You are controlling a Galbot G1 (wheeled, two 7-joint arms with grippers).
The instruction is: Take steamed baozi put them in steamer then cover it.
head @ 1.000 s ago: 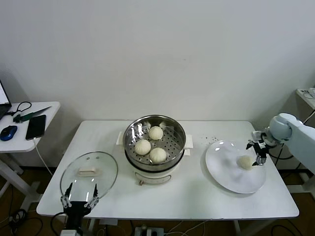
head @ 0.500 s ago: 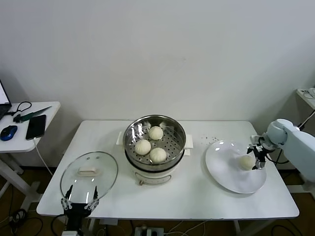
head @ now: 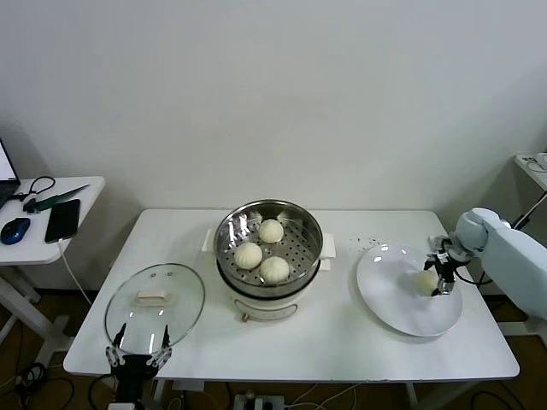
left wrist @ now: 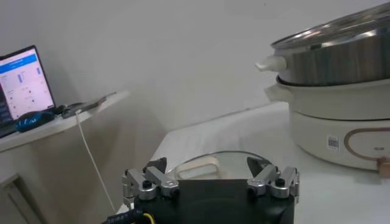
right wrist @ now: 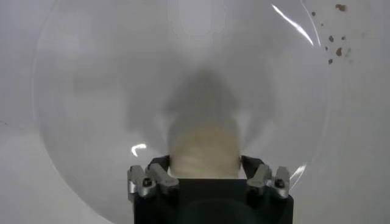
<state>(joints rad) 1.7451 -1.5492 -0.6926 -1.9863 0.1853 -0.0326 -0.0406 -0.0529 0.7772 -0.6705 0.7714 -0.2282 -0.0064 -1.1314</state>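
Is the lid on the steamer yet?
No, the cover lies flat on the table left of the steamer, whose tray shows three baozi.

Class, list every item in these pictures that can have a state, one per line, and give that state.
Steamer: uncovered, three baozi on its tray.
Cover: off, lying flat on the table left of the steamer.
Fourth baozi: on the white plate, between the right claw's fingers.
Right claw: open around that baozi.
Left claw: open, empty, at the table's near edge by the cover.
Laptop: screen on.
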